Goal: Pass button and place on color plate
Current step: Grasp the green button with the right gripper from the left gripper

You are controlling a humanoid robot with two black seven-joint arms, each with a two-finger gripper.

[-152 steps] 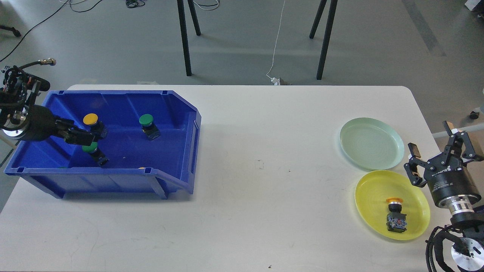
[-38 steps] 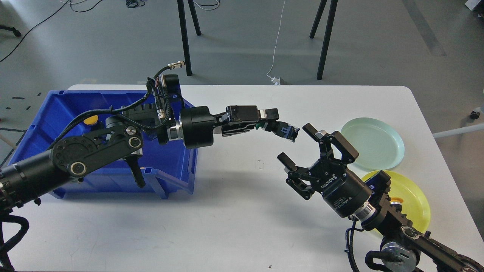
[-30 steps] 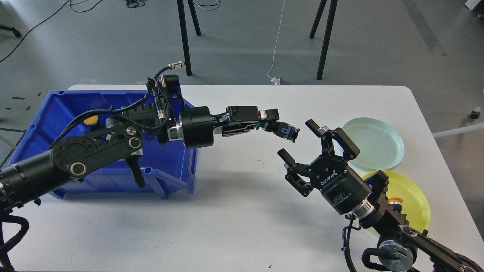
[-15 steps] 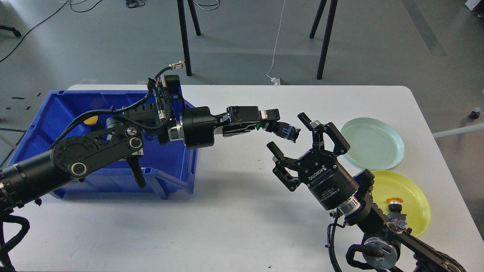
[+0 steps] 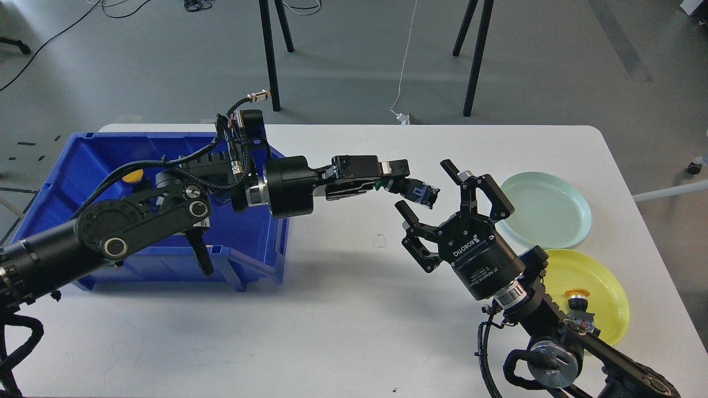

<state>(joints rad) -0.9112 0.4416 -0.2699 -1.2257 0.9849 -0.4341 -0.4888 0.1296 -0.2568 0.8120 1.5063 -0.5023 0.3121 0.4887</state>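
Note:
My left gripper (image 5: 399, 181) reaches over the table's middle and is shut on a green button (image 5: 416, 191), whose black and blue body sticks out to the right. My right gripper (image 5: 427, 187) is open, its fingers (image 5: 452, 168) standing on either side of the button's free end, apart from it. A light green plate (image 5: 544, 209) and a yellow plate (image 5: 603, 282) lie at the right. A yellow button (image 5: 578, 305) lies on the yellow plate. Another yellow button (image 5: 132, 177) shows in the blue bin (image 5: 83, 160).
The blue bin stands at the table's left, partly hidden by my left arm. Black stand legs (image 5: 269, 52) rise from the floor behind the table. The table's rounded far right corner (image 5: 594, 132) is near the plates.
My right gripper has moved left and up toward the held button, staying open. My left gripper has moved up and out of the bin to the table's middle with the button.

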